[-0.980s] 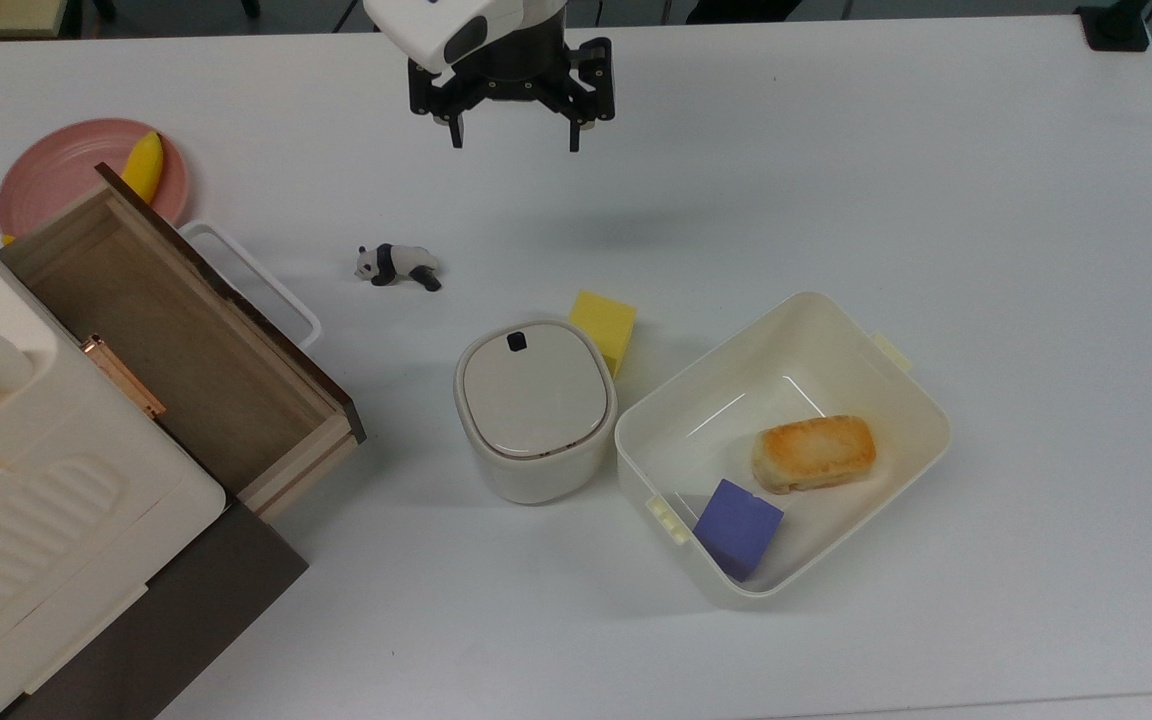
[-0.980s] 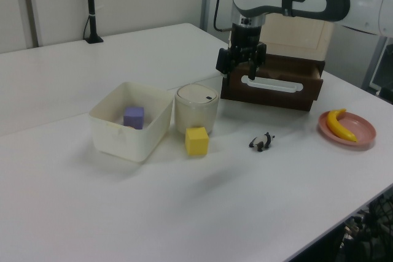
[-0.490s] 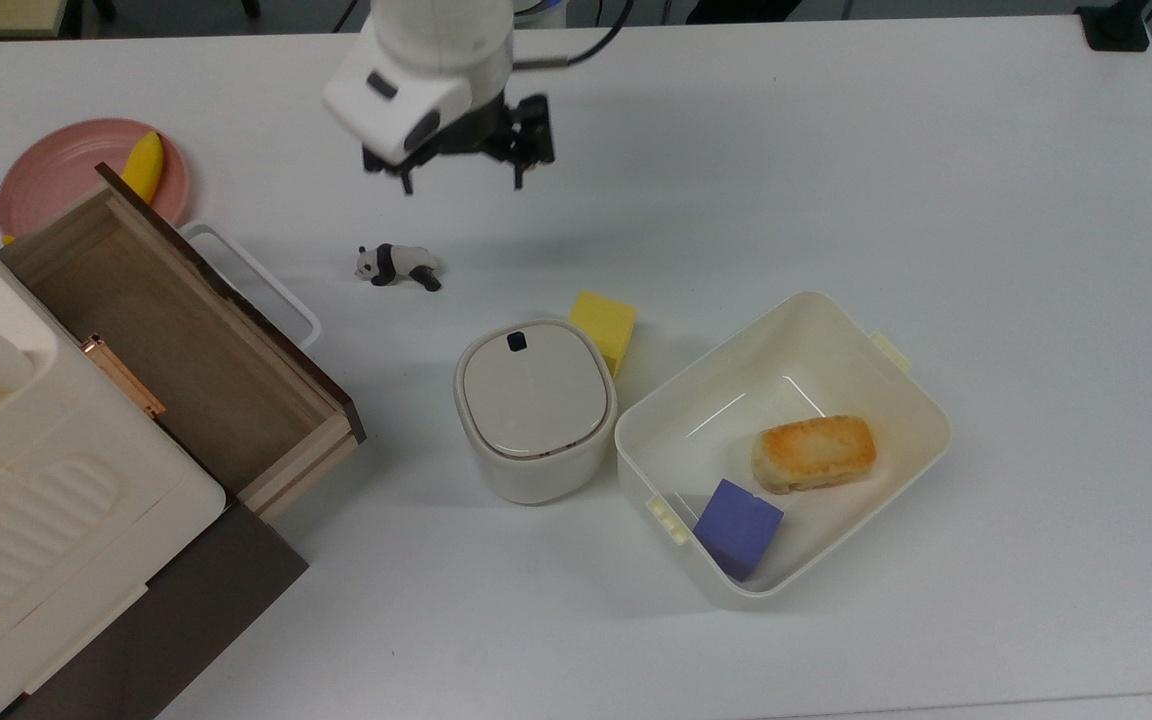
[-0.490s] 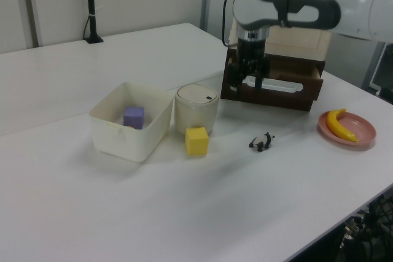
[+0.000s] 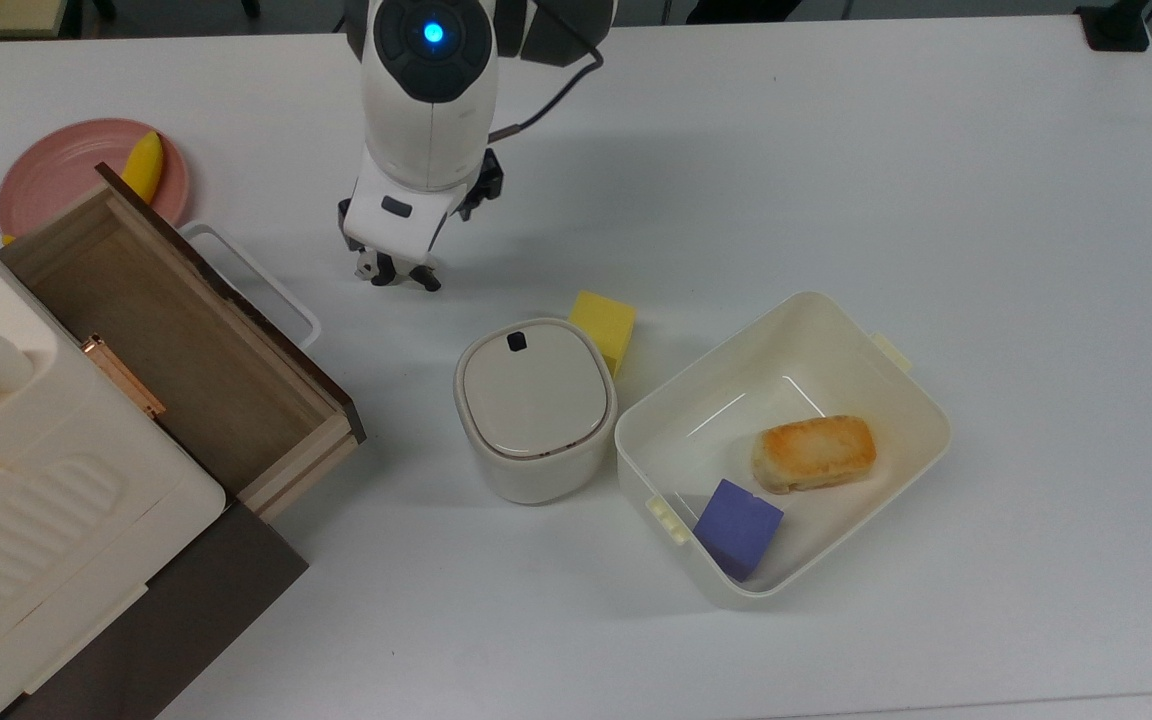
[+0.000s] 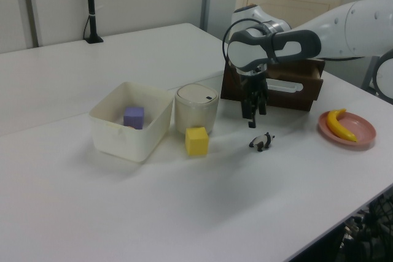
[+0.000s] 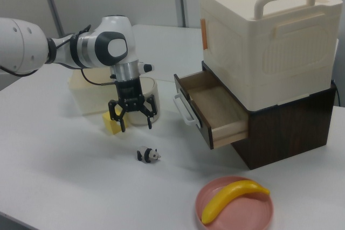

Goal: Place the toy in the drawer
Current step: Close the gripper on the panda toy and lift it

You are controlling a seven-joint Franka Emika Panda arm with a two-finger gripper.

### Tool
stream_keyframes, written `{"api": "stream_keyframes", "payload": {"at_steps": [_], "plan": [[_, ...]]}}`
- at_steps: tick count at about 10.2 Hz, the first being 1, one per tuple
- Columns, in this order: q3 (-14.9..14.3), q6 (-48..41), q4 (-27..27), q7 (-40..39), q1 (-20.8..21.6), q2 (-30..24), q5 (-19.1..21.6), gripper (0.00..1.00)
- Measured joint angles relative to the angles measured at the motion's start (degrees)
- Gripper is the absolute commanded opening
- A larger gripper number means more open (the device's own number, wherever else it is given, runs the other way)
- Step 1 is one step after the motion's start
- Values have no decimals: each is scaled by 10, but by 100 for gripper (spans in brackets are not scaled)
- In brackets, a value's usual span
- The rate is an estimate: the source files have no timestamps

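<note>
Nothing was in the drawer [image 7: 215, 109] yet. The toy [image 7: 147, 155] stood on the table [image 7: 64, 187], and the tool [image 7: 133, 123] hung above it, spread wide and holding nothing.

The toy [image 7: 147, 155] stands on the table [image 5: 836, 150], under the gripper [image 7: 136, 124] and apart from it. In the top view the drawer [image 5: 176, 340] lies at the toy's left, pulled out of the cabinet [image 5: 46, 520]. The plate [image 5: 56, 180] with the banana [image 5: 143, 165] lies beside the drawer. The pot [image 5: 534, 408] stands between drawer and tub [image 5: 896, 400], a cube [image 5: 604, 322] just beside it. In the tub lie a second cube [image 5: 736, 528] and the bread [image 5: 814, 453].
</note>
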Motion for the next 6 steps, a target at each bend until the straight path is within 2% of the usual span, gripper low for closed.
{"api": "stream_keyframes", "payload": {"at_steps": [1, 3, 5, 6], "plan": [[0, 16, -10, -44, -6, 5, -20, 85], [0, 77, -45, -79, -5, 14, -55, 82], [1, 117, -74, -82, -3, 23, -87, 59], [2, 117, -76, -88, -2, 25, -94, 30]]}}
